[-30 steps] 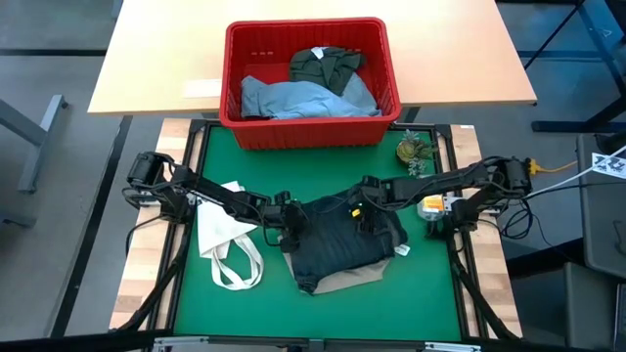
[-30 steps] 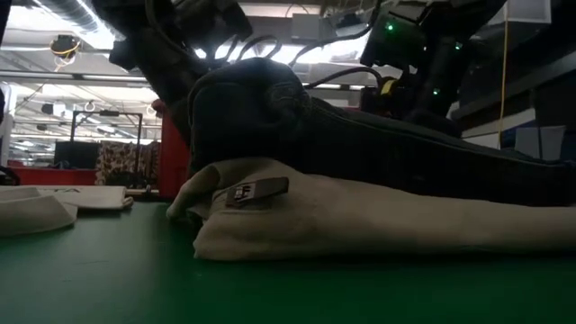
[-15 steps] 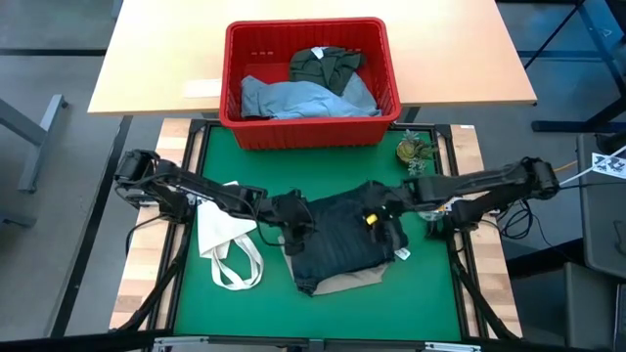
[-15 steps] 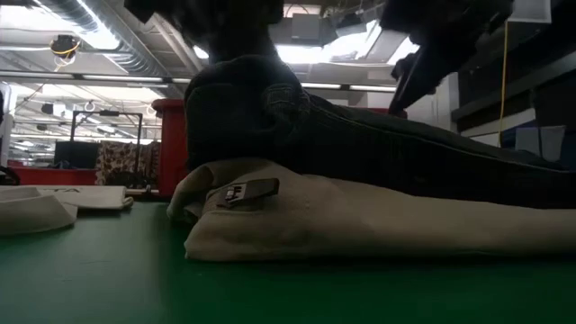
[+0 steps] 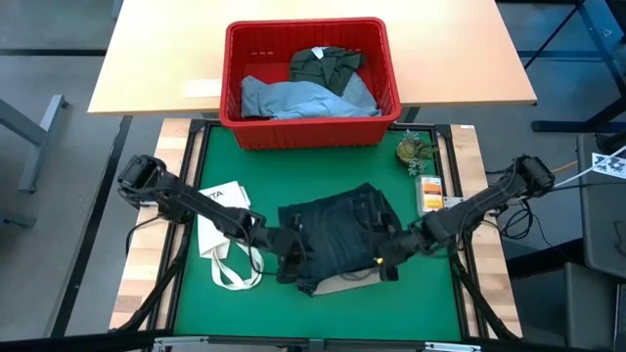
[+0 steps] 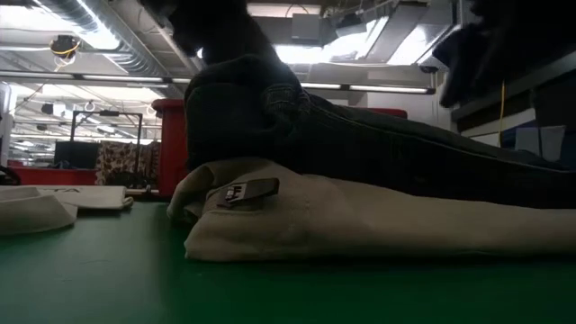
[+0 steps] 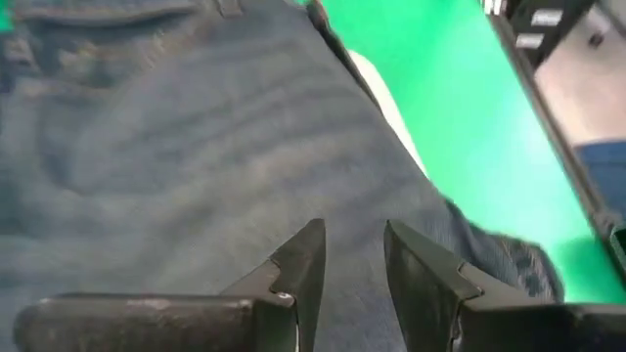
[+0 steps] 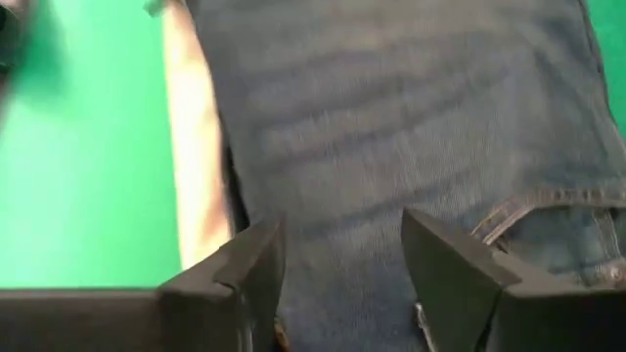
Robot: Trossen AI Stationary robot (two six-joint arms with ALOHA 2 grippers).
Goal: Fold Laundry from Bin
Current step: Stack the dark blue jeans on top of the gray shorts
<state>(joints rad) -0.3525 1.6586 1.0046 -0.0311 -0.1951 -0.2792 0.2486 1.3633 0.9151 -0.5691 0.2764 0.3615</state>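
Dark navy jeans are sitting folded in the middle of the green surface, stacked right on top of the beige trousers, which peek out along the near edge. From the low view we can see the beige layer flat on the mat with a small tag on it, and the navy denim piled over it.

Left end effector is down at the near-left corner of the jeans; in its wrist view the two fingers are spread a bit with only denim behind them, nothing pinched. Right end effector is at the near-right corner, and its fingers stand well apart over the jeans too, not gripping anything we can make out.

The red bin is on the wooden table beyond the green surface, with a light blue piece and a dark olive-green piece inside. A white tote bag lies left of the jeans, under the left arm.
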